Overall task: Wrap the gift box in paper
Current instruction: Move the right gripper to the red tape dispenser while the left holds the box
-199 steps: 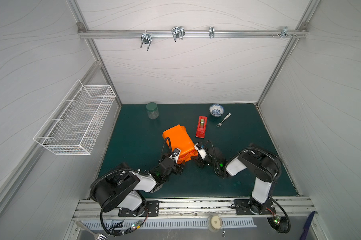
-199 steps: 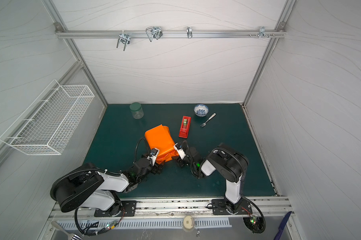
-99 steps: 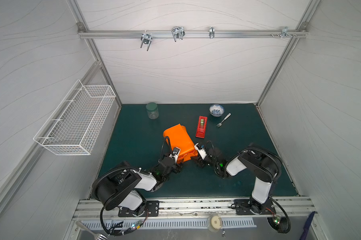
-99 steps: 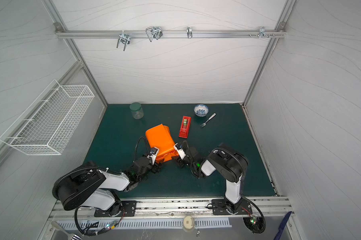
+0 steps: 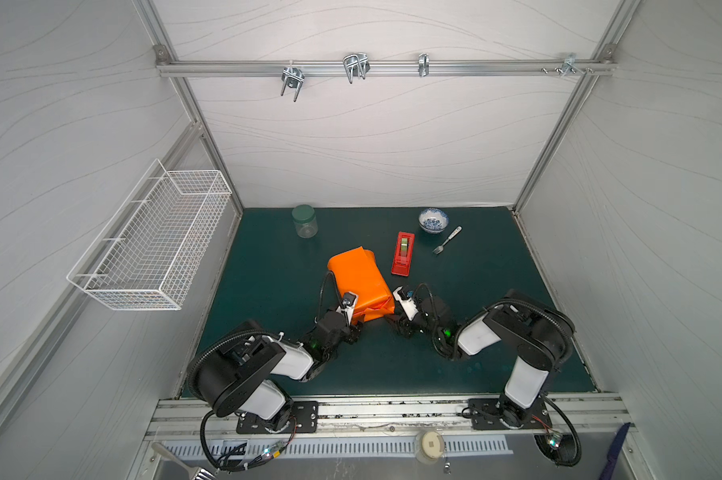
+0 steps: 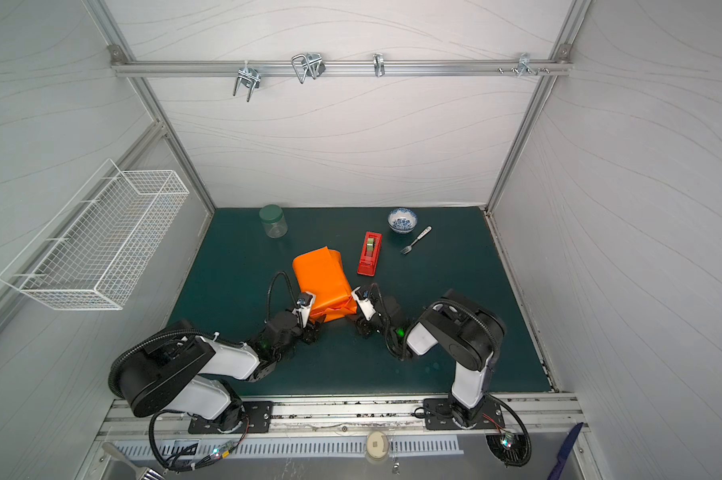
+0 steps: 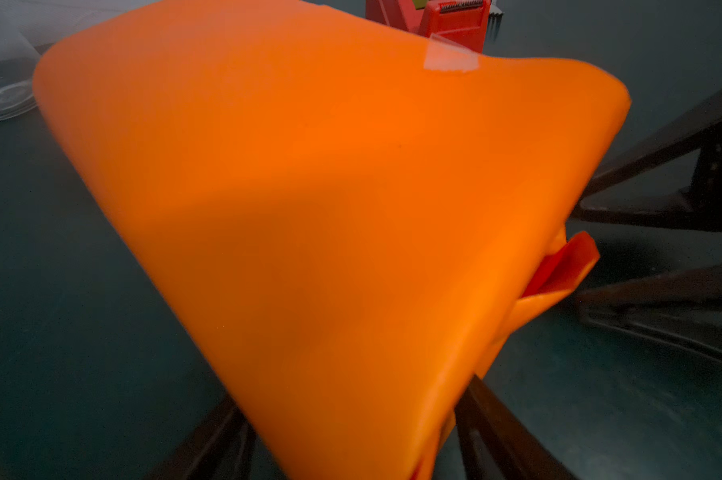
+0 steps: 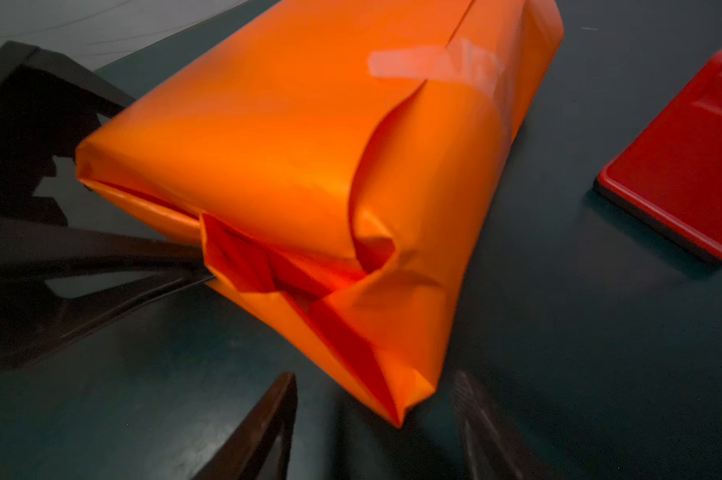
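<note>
The right end effector [image 8: 374, 382] stands open at the folded end of the paper [image 8: 309, 166]; the left end effector [image 7: 351, 415] straddles a corner, grip not determinable.

No word, label, brand, number or sign can be read in any view. The paper [image 8: 268, 124] shows plain orange with a strip of clear, unprinted tape. The red tape dispenser [image 5: 403, 253] carries no mark sharp enough to make out, and the bowl [image 5: 433, 228] has a blue pattern too small to tell as characters.
</note>
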### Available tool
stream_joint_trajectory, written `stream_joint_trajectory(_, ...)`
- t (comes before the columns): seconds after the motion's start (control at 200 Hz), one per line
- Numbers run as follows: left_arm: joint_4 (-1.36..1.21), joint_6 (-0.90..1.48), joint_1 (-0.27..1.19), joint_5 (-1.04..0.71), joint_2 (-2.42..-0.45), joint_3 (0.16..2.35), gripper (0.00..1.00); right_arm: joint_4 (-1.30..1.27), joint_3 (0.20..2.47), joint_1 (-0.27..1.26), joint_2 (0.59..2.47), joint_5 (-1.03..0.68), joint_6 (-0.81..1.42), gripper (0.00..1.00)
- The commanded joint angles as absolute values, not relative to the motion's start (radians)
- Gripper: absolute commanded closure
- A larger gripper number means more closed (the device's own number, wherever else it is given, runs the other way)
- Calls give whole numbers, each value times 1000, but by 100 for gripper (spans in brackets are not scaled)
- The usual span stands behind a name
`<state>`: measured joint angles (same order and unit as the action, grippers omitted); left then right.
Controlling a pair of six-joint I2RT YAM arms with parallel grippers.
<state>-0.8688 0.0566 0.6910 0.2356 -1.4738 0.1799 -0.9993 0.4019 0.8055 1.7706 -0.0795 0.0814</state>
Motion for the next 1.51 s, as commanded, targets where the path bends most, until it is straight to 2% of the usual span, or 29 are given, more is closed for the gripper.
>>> stream_joint_trajectory(0.0,-933,72,681,231,-1483,182,27,-987,373,777,1715,-90,133,38)
stream_joint_trajectory(0.24,-934,82,675,233,-1489,178,27,-717,394,702,1527,-118,237,33)
stream_joint_trajectory(0.45,-928,89,674,238,-1494,183,27,-393,534,578,1435,-223,353,31)
stream_joint_trajectory(0.56,-931,93,674,237,-1499,183,27,-298,599,552,1466,-296,390,33)
stream_joint_trajectory(0.64,-933,95,675,238,-1500,181,27,-244,622,552,1501,-336,410,39)
stream_joint_trajectory(0.88,-931,102,674,236,-1502,181,27,-261,606,510,1512,-305,484,44)
stream_joint_trajectory(1.161,-934,100,674,236,-1508,182,27,-140,834,400,1636,-418,554,54)
stream_joint_trajectory(1.501,-931,100,674,235,-1508,183,27,-52,1098,347,1861,-523,596,60)
